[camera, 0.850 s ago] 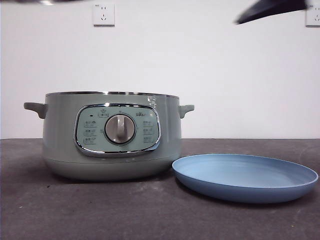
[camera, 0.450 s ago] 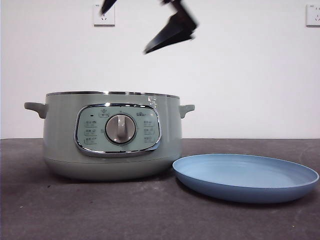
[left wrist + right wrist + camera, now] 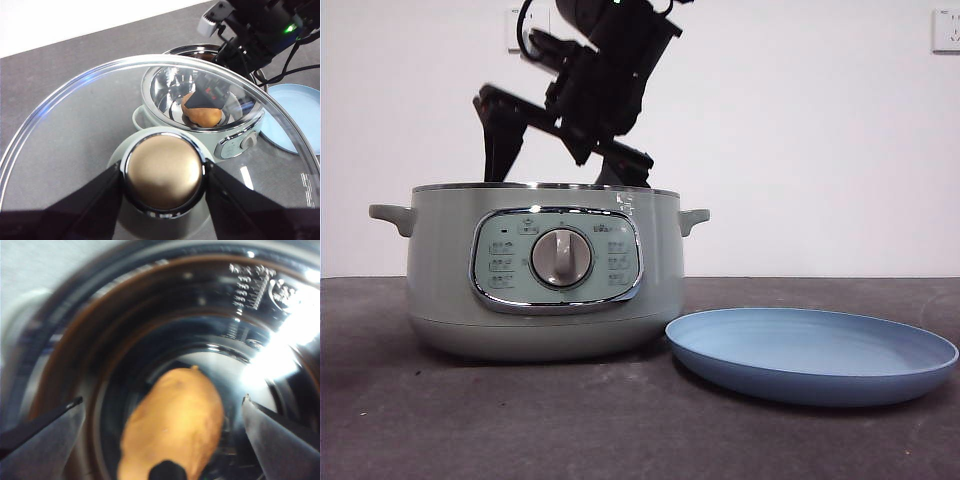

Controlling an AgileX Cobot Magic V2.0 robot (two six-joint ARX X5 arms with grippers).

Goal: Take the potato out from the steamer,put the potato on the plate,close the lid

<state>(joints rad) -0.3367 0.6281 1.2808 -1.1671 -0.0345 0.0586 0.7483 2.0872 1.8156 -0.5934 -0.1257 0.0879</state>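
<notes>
You have the table (image 3: 520,420), dark grey, bearing everything. On it stands the steamer (image 3: 440,280), pale sage green, its chrome-framed control panel (image 3: 556,260) facing the front camera with a silver dial (image 3: 561,258) in the middle. There are small icons and a short brand mark on that panel, but you cannot read any of them at this size; the same goes for the white print on the pot's upper front, right of the panel.

Just beside the steamer, on the side away from the left handle, lies the plate (image 3: 810,355), light blue and bare, its rim close to the pot's base.

Your left gripper (image 3: 162,187) holds the lid (image 3: 75,130) aloft by its knob (image 3: 163,171), both jaws pressed to the knob's sides. Through the glass you see the pot well apart below.

Your right gripper (image 3: 162,407) is spread wide, its jaws down inside the steamer's mouth on either side of the potato (image 3: 175,425). The potato lies on the shiny floor of the pot, golden brown, not gripped. Stamped markings on the inner wall are too blurred to read.

Two wall sockets (image 3: 527,30) sit on the white wall behind.
</notes>
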